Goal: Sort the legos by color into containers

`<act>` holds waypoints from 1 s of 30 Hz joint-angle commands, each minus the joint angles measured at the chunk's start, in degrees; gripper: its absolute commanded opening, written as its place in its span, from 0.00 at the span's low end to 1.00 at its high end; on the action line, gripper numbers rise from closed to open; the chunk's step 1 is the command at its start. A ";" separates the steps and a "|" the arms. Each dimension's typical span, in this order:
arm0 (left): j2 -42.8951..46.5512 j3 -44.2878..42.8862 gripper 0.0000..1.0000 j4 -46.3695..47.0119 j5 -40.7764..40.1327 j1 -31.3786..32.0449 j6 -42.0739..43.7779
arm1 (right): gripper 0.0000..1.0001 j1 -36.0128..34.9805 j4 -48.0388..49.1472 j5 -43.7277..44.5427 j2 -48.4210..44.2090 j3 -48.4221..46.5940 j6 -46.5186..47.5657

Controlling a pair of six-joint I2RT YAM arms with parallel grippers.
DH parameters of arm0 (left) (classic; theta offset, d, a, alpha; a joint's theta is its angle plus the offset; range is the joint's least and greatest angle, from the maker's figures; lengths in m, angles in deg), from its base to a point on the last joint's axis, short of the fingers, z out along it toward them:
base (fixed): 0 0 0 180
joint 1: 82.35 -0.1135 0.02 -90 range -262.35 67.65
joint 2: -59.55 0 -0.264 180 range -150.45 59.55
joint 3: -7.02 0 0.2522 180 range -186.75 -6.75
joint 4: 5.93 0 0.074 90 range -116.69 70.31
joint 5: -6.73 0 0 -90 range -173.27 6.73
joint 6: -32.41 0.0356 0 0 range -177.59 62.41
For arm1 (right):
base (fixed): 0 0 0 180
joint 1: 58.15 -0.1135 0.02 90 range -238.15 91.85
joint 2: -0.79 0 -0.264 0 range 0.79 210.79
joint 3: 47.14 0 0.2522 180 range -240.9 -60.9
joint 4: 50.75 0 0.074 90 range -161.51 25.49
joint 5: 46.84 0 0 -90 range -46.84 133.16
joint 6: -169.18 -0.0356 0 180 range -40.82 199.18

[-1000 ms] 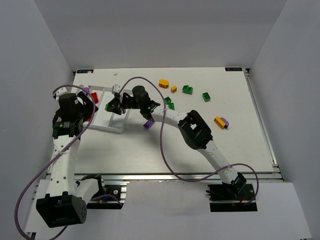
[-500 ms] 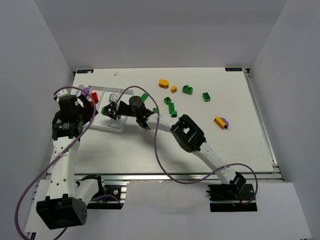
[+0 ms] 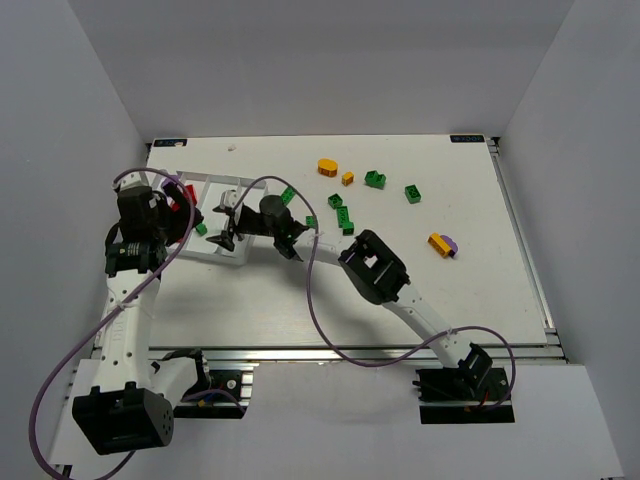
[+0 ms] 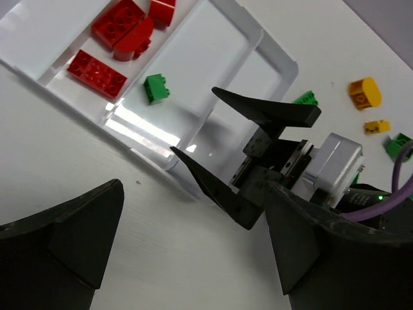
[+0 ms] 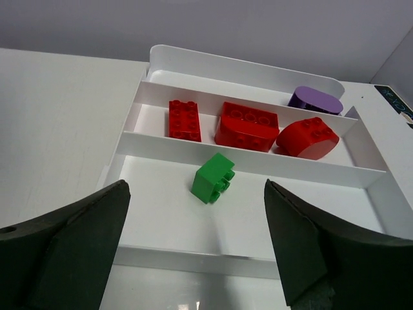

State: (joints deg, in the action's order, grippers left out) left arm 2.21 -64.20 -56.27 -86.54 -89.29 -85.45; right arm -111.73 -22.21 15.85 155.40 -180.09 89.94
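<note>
The white tray (image 5: 193, 261) has long compartments. A green brick (image 5: 213, 177) lies on its side, free, in the compartment just below my right gripper (image 5: 197, 258), which is open and empty. The neighbouring compartment holds four red bricks (image 5: 248, 126), and a purple rounded one (image 5: 315, 101) sits in the farthest. From above, my right gripper (image 3: 218, 225) hovers over the tray (image 3: 240, 262), to the right of the green brick (image 3: 200, 228). My left gripper (image 4: 193, 258) is open and empty over the tray's left part; it is also in the top view (image 3: 178, 222).
Loose legos are scattered on the table right of the tray: an orange rounded brick (image 3: 328, 167), a small orange one (image 3: 347, 178), several green bricks (image 3: 375, 179) (image 3: 412, 193) (image 3: 345, 221), and an orange-and-purple pair (image 3: 441, 243). The right arm's purple cable (image 3: 320, 290) loops over the table.
My right gripper has opened and let go of the green brick, which now lies in the tray. The left arm has shifted slightly to the right.
</note>
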 commanded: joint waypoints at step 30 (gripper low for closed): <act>-39.75 -19.97 0.81 7.49 -2.79 36.55 -7.47 | 0.79 44.16 -49.84 -18.39 -59.76 46.94 2.15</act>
State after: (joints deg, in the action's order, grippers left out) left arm -34.78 -80.44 -45.47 -83.09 -56.02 -92.86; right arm -70.18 -61.94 -0.74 99.20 -135.38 87.97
